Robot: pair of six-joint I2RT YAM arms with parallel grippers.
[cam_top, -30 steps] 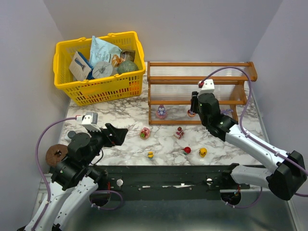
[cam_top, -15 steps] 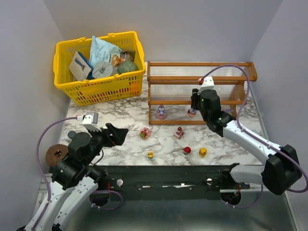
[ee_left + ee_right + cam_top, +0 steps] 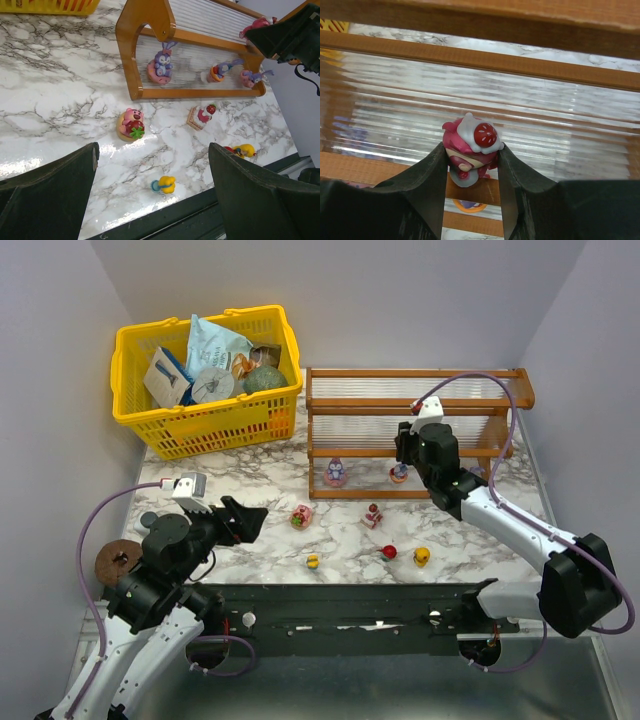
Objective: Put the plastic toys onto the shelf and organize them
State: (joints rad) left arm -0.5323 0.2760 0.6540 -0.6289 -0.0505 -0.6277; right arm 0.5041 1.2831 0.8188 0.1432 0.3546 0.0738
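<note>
Now, at centre frame, the right gripper [image 3: 471, 155] pinches a pink toy [image 3: 470, 140] before the shelf [image 3: 520, 68]; released short of a ribbed tier, it could tumble off.

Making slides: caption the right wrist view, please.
Right gripper holds a pink toy in front of the ribbed tiers of the shelf.
</note>
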